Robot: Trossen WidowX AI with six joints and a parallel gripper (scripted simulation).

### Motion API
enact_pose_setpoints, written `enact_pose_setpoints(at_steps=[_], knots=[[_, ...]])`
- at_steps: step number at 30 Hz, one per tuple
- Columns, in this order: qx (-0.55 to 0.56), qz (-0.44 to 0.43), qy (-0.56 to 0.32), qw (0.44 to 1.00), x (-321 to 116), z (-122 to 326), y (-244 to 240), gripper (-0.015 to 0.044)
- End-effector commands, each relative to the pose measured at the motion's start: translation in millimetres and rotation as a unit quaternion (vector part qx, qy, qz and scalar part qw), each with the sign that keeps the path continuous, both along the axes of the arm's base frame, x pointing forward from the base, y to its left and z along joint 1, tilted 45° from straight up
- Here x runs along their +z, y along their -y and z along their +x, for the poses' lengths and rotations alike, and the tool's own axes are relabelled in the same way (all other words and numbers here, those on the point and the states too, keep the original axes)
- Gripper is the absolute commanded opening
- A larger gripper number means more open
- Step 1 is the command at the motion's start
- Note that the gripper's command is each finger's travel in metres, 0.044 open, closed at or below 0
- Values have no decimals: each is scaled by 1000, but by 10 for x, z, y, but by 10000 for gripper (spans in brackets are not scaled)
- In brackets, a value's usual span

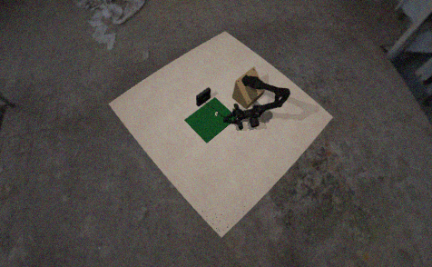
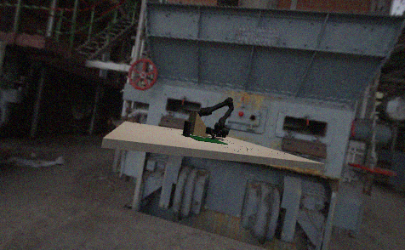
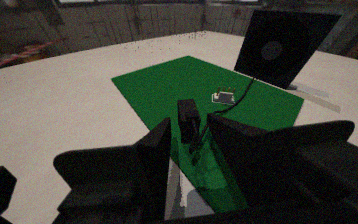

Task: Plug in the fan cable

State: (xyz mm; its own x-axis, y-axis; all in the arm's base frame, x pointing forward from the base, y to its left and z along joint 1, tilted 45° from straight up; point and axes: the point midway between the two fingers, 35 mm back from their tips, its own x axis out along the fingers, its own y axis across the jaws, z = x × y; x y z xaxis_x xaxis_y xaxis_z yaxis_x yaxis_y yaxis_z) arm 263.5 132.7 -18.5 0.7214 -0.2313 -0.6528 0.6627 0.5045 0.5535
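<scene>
Two parted fingers beside plug (image 3: 188,120); seemingly apart from header (image 3: 223,96)

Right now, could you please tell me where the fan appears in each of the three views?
Top: the fan is a small dark block just beyond the green board's upper-left edge.
Exterior: the dark block at the board's left end.
Wrist: the large black square upper right, behind the board.
Shared landmark: the green board.
</scene>
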Motion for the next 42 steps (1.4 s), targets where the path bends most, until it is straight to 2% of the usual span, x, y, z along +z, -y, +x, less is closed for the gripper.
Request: enact_pose_setpoints(at_steps=[1, 7, 8, 25, 42], knots=[[8, -6, -24, 1000, -33, 22, 27, 271], [25, -14, -76, 997, -101, 54, 98, 429], [28, -15, -84, 996, -112, 58, 110, 440], [84, -5, -216, 973, -232, 88, 307, 440], [149, 50, -314, 936, -231, 66, 473, 440]])
